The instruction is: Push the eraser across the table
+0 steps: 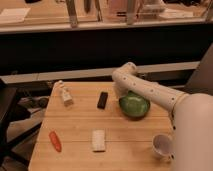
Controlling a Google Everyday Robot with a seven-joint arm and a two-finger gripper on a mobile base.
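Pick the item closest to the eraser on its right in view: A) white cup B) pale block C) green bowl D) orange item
C: the green bowl sits just right of the eraser on the table, with the gripper down by the bowl's left rim, between the two.

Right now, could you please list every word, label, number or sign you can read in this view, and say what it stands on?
None can be read.
The eraser, the pale block and the cup show no legible marks.
The gripper hangs at the left rim of the green bowl; neither shows any marking.
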